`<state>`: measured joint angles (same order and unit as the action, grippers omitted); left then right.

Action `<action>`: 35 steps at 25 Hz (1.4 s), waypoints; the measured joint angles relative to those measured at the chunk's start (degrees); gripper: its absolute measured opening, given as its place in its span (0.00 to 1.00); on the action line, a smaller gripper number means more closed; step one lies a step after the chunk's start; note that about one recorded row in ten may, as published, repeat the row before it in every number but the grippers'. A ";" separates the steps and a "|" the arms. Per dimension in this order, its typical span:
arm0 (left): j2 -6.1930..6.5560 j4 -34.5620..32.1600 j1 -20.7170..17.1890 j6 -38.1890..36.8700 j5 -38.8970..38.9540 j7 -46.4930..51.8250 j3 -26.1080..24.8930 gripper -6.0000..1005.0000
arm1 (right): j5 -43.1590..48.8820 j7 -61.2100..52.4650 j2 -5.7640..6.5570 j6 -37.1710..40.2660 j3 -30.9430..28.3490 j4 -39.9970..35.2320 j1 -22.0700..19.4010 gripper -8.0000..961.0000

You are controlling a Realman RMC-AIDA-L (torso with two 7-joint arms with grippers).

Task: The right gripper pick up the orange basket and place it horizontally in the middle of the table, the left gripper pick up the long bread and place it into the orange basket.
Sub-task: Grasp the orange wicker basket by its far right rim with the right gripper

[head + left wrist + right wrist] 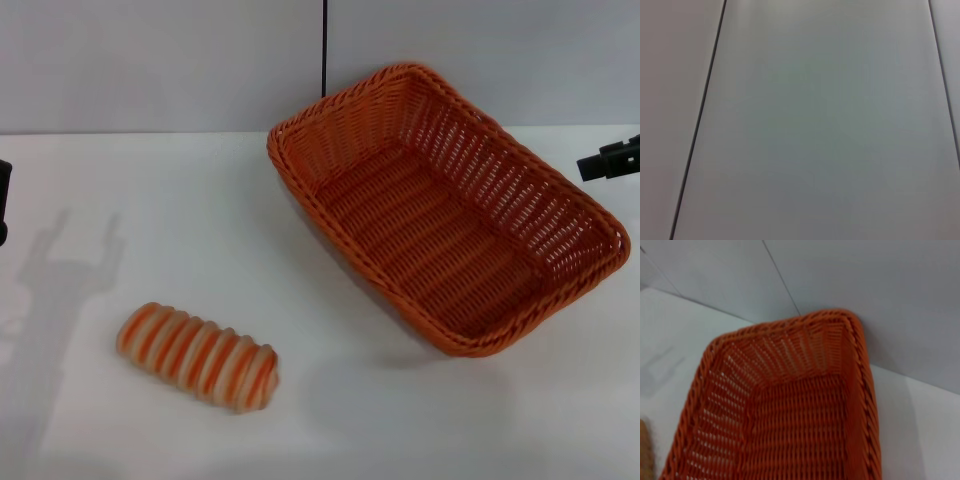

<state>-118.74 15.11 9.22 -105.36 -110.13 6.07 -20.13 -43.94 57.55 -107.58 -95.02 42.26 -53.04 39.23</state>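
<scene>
The bread [197,357] lies nearest on the surface [400,420], front left, its long axis slanting toward front right. The basket [440,215] sits diagonally, right of centre, empty. Right gripper [608,160] hovers at the right edge beside the basket; I cannot tell how far it is open. The left gripper [3,200] barely shows at the left edge.

Bare table [400,420] around long bread [197,357]; orange basket [440,205] well apart.

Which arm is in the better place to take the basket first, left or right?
Right. The right gripper hangs just beside the orange basket, near its far rim. The left gripper sits at the table's opposite edge, nearer the bread.
</scene>
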 joint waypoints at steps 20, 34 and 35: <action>0.09 0.06 0.27 0.68 0.35 0.57 -0.12 0.60 | 2.96 0.82 -2.19 10.00 3.27 8.37 2.17 0.43; 0.06 -0.43 0.27 2.57 0.35 4.17 -0.43 0.60 | 1.53 4.77 -3.37 10.47 2.40 8.98 1.58 0.19; 0.06 -0.43 0.27 2.57 0.35 4.17 -0.43 0.60 | 1.29 4.86 -3.36 10.29 2.38 8.96 1.50 0.19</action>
<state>-118.68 14.68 9.49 -102.78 -109.77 10.24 -20.55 -42.65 62.40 -110.94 -84.72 44.64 -44.08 40.73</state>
